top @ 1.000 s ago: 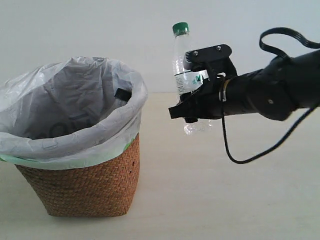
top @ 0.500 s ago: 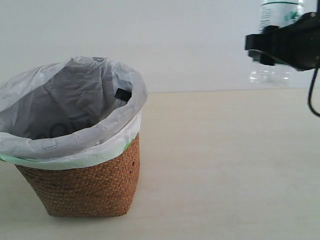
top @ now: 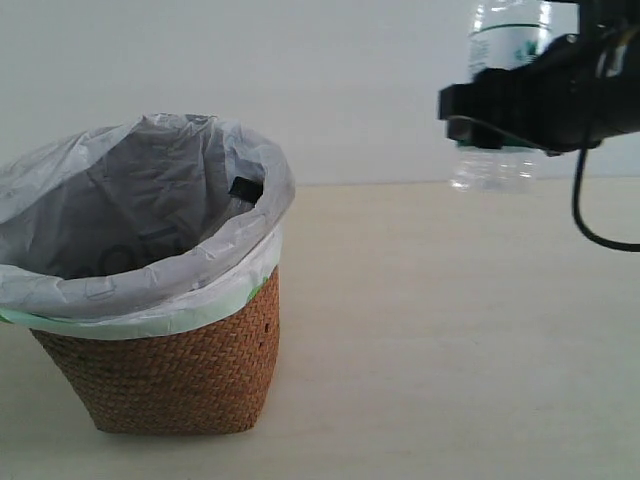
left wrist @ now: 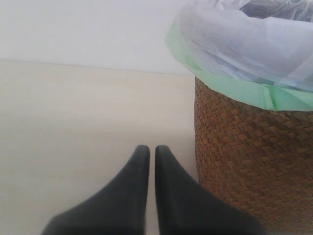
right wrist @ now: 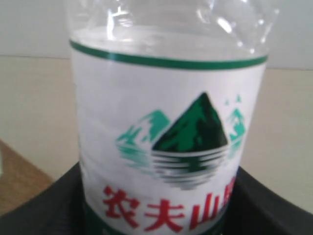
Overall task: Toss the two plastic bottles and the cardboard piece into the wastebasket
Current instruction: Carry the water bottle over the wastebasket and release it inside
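Holding the green-labelled bottle (top: 508, 35) aloft, the right gripper (top: 505, 103) has its black jaws clamped across the label band, and the bottle stands upright. Its clear ribbed base hangs below the jaws; its neck runs out of the top of the exterior view. From the right wrist camera I see the white label with a green mountain mark and red characters, with dark gripper parts on either side.

The bottle hangs above the table (top: 430, 330), higher than the rim of the wastebasket (top: 170, 380) and well to its right. The basket stands at the left of the exterior view, brown wicker below and a translucent white bag (top: 150, 290) folded over the rim. The raised right lip of that bag lies between the bottle and the basket's opening. Just inside this lip a black cap (top: 243, 187) shows; the clear shoulder of a bottle shows beneath it.

A black cable (top: 585, 215) loops down from the right arm, apart from the table.

The left gripper (left wrist: 147, 161) sits low over the table just beside the wicker wall, not touching it. Its two fingers are drawn together to a thin slit, with nothing between them.
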Tool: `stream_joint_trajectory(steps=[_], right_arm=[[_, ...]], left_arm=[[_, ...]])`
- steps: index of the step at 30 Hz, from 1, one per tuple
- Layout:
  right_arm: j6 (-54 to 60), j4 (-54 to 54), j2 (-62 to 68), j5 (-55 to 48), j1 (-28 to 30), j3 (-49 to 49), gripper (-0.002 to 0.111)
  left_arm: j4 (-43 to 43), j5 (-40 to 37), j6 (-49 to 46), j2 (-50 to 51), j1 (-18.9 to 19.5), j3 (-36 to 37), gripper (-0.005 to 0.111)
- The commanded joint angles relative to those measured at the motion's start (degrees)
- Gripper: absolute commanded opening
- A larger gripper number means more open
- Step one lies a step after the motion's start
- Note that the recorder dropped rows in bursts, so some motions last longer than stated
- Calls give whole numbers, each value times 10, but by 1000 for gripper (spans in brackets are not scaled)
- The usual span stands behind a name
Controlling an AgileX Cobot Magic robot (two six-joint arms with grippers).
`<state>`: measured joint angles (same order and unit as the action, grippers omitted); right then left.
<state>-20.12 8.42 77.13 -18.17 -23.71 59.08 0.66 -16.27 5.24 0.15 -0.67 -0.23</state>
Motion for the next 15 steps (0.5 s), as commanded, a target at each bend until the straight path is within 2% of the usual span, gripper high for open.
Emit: stream_joint_trajectory(steps=[1,5,15], right_arm=[[4,-70,2,42,-81,40,4],[27,-70,2,27,-135,95,4],[23,-59,2,-67,-89,107,4]], left_arm=[[3,4,3,-1,1,2,4],[3,4,3,-1,1,2,4],[3,4,3,-1,1,2,4]])
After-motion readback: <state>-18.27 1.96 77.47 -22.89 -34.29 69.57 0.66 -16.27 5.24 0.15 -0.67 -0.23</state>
